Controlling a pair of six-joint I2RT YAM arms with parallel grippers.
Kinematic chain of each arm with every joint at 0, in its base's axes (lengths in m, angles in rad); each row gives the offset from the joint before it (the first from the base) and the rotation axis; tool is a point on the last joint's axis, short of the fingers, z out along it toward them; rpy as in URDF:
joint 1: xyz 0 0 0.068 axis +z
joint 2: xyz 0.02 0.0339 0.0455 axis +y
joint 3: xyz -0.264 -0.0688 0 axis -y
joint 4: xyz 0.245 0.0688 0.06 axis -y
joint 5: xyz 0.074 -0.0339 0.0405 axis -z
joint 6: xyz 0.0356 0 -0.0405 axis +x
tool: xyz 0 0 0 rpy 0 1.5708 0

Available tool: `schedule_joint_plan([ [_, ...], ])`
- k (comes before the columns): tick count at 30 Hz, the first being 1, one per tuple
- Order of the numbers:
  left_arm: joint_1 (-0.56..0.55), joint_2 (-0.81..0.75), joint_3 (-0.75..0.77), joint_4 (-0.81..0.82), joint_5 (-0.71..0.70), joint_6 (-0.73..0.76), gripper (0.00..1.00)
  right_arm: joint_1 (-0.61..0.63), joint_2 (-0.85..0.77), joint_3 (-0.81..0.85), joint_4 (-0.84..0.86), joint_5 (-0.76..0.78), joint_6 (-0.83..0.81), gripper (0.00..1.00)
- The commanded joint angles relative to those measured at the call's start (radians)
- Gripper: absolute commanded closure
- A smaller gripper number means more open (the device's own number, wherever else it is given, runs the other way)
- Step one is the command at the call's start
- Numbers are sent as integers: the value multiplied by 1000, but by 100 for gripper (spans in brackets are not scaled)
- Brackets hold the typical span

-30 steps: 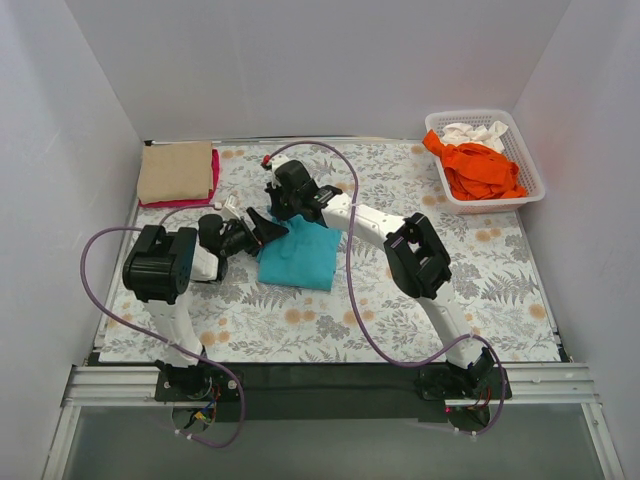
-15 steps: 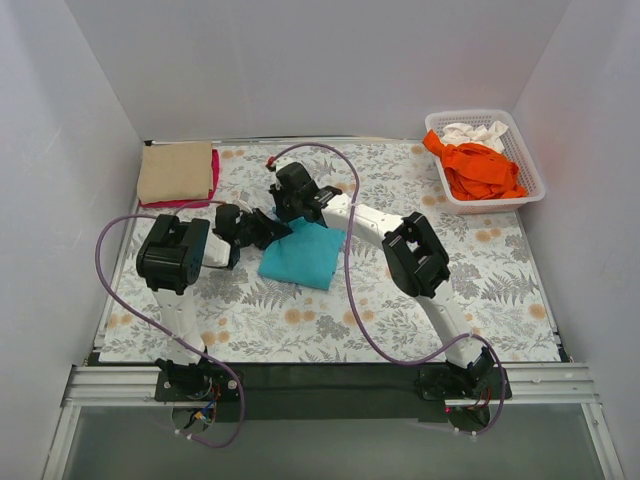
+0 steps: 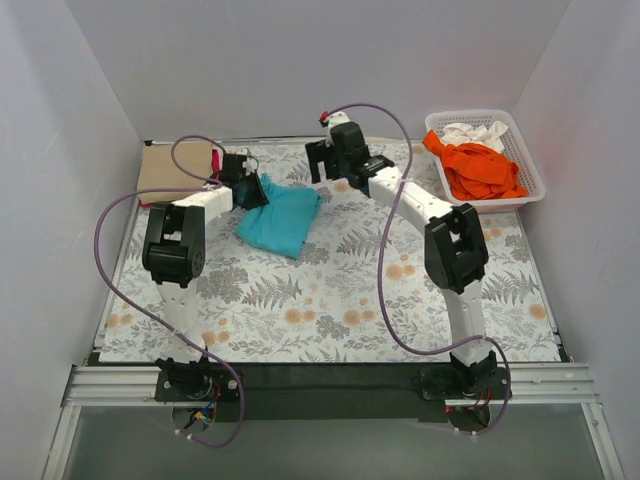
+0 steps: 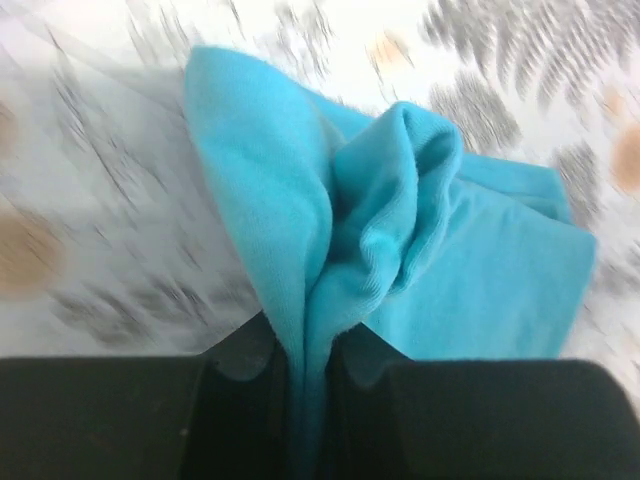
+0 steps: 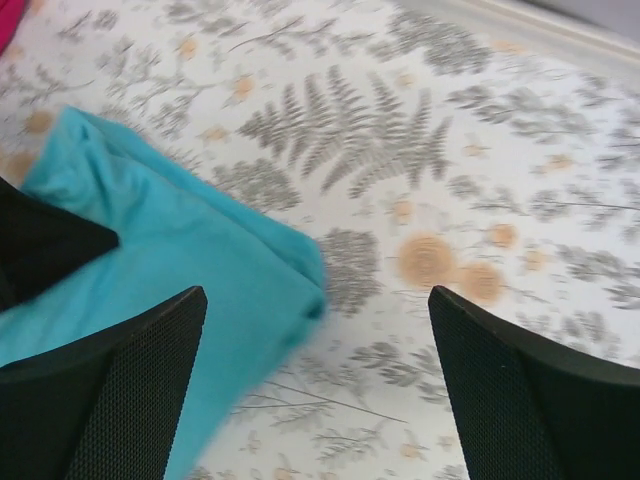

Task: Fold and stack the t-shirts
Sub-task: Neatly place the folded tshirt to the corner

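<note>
A folded turquoise-teal t-shirt lies crumpled on the floral cloth toward the back left. My left gripper is shut on its left edge; in the left wrist view the cloth bunches up between the closed fingers. My right gripper hovers open just past the shirt's right corner, with nothing between its fingers. A folded tan t-shirt lies at the back left corner, with a magenta-red one peeking out beside it. An orange t-shirt and a white one sit in the basket.
The white lattice basket stands at the back right. The grey-and-orange floral table cloth covers the table. White walls close in on three sides. A purple cable loops from the right arm over the cloth.
My left gripper shut on the teal shirt and dragged it toward the back left. My right gripper let go of it, opened wide and drew back to the right.
</note>
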Motion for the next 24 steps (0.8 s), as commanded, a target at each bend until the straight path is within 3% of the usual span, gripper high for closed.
schedule_joint_plan([
  [1, 10, 86, 205, -248, -273, 232, 85, -71, -120, -65, 46, -25, -65, 17],
  [3, 13, 137, 347, -306, -354, 305, 72, -102, -157, -96, 46, -33, -86, 16],
  [6, 27, 190, 487, -335, -356, 364, 67, -128, -202, -162, 46, -48, -112, 15],
  [9, 38, 238, 620, -362, -343, 414, 73, -143, -239, -213, 49, -56, -135, 12],
  [14, 71, 306, 818, -432, -296, 444, 97, -151, -283, -268, 54, -67, -144, 2],
  [24, 114, 270, 938, -425, -290, 502, 100, -153, -300, -314, 58, -68, -201, 2],
])
